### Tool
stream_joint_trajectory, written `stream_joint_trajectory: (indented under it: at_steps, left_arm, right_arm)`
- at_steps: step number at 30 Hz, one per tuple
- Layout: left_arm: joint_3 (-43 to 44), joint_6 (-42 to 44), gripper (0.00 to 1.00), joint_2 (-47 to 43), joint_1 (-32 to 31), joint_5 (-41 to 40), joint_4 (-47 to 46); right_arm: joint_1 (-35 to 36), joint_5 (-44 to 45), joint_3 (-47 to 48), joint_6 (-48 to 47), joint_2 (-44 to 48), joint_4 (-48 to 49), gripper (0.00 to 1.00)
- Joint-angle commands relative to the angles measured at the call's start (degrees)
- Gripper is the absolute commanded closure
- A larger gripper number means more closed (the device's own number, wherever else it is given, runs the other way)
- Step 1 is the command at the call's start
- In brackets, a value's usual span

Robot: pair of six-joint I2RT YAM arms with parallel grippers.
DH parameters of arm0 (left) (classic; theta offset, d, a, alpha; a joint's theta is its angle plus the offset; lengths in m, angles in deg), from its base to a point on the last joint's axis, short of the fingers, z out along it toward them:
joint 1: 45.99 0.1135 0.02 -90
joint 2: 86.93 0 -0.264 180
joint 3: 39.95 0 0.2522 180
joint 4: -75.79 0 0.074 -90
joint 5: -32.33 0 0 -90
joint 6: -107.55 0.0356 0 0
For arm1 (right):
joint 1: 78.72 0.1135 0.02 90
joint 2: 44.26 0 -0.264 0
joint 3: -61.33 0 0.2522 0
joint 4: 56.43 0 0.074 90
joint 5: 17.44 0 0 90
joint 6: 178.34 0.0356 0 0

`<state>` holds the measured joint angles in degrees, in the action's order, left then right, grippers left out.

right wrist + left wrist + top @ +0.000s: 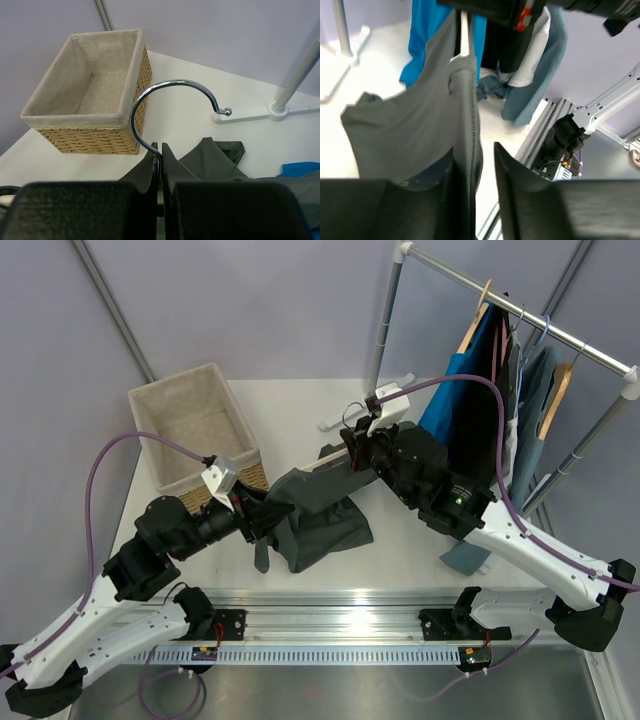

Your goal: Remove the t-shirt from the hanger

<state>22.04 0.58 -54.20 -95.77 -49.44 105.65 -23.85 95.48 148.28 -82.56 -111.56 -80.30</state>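
The dark grey t-shirt (322, 512) hangs off the hanger (333, 453) over the middle of the table, its lower part bunched on the surface. My right gripper (356, 444) is shut on the stem of the hanger's silver hook (170, 84), seen pinched between the jaws of the right gripper (160, 147). In the left wrist view the pale wooden hanger (464, 35) pokes out above the t-shirt (410, 120). My left gripper (262, 520) is at the shirt's left side. The left gripper (479, 155) stands open, a fold of shirt lying against its left finger and a gap beside the right finger.
A lined wicker basket (195, 428) sits at the back left, also the basket (90, 82) in the right wrist view. A clothes rack (520, 310) at the back right carries a bright blue shirt (462, 380) and other garments. Its white foot (272, 111) rests on the table.
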Motion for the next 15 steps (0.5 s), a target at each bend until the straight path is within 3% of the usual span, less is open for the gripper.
stream_joint_trajectory:
  at_steps: [1,3,5,7,10,15]
  left_arm:
    - [0.4,-0.4,0.62,-1.2,-0.2,2.7,-6.7]
    - [0.1,-0.4,0.50,-1.2,-0.2,2.9,-6.3]
    - [0.0,-0.6,0.47,-1.2,-0.2,2.8,-6.2]
    - [0.1,-0.8,0.48,-1.1,-0.2,2.8,-6.0]
    - [0.1,-1.0,0.58,-0.7,-0.2,3.1,-5.6]
    - [-0.5,-1.7,0.58,-0.2,-0.2,4.1,-5.6]
  right_arm:
    - [0.3,4.2,2.4,-0.9,1.5,-1.3,1.00]
    - [0.3,5.8,3.3,-1.6,1.7,-2.7,1.00]
    - [0.3,7.4,4.0,-2.1,2.4,-3.2,1.00]
    - [0.2,8.1,4.2,-2.4,3.0,-3.7,1.00]
    - [0.2,8.7,4.3,-2.6,4.5,-4.1,1.00]
    - [-0.3,8.1,6.9,-1.2,5.5,-6.7,1.00]
